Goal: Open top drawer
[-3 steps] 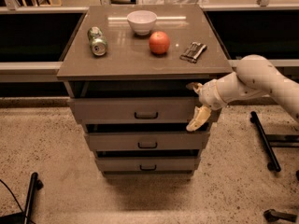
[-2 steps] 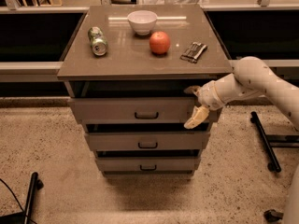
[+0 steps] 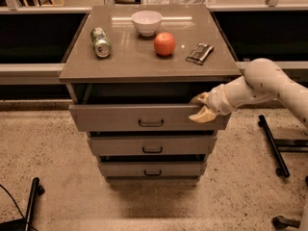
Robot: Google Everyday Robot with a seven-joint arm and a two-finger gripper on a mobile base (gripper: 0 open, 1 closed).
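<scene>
**Claw (image 3: 200, 108) at the top drawer's (image 3: 120, 118) right end**
The top drawer sits slightly pulled out just under the worktop (image 3: 130, 59), which carries a can (image 3: 100, 42), a bowl (image 3: 147, 22) and an apple (image 3: 164, 44). The claw touches the drawer front's upper right edge; it is partly open and closing.

Countertop (image 3: 134, 61): can (image 3: 100, 42), bowl (image 3: 147, 22), apple (image 3: 164, 44), dark item (image 3: 199, 53); claw (image 3: 198, 108) below.

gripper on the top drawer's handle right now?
No, the gripper sits at the right end of the top drawer front's upper edge, well away from the handle in the middle.
</scene>
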